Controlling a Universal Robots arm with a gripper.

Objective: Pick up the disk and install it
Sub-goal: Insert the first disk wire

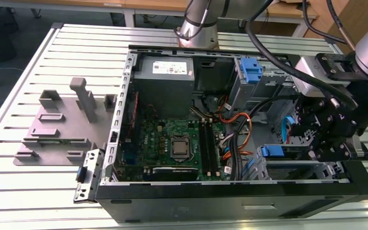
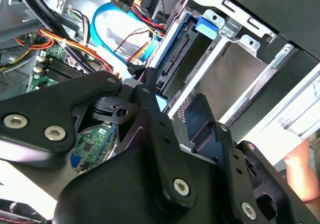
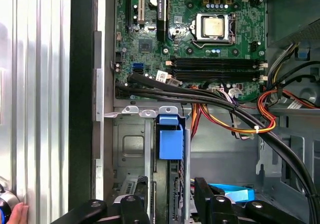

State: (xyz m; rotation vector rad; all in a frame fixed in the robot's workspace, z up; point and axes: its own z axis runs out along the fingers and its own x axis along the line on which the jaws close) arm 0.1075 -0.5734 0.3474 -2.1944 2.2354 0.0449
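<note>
The disk (image 3: 170, 136) stands on edge in the drive bay at the case's front corner, its blue carrier tab toward the motherboard. In the second wrist view the disk (image 2: 174, 54) shows its dark side and blue frame, running into the bay. My gripper (image 3: 172, 204) hangs over the disk's far end with one black finger on each flat side, open around it. In the exterior view my gripper (image 1: 318, 146) sits low over the bay at the exterior view's right, just beyond the disk's blue tab (image 1: 272, 152).
The open computer case (image 1: 235, 194) lies on a slatted metal table. Black, orange and light blue cables (image 3: 235, 116) cross beside the bay. A second blue bracket (image 1: 251, 69) sits at the case's far side in the exterior view. A grey fixture (image 1: 63, 124) stands at the exterior view's left. A person's hand (image 2: 300, 171) rests nearby.
</note>
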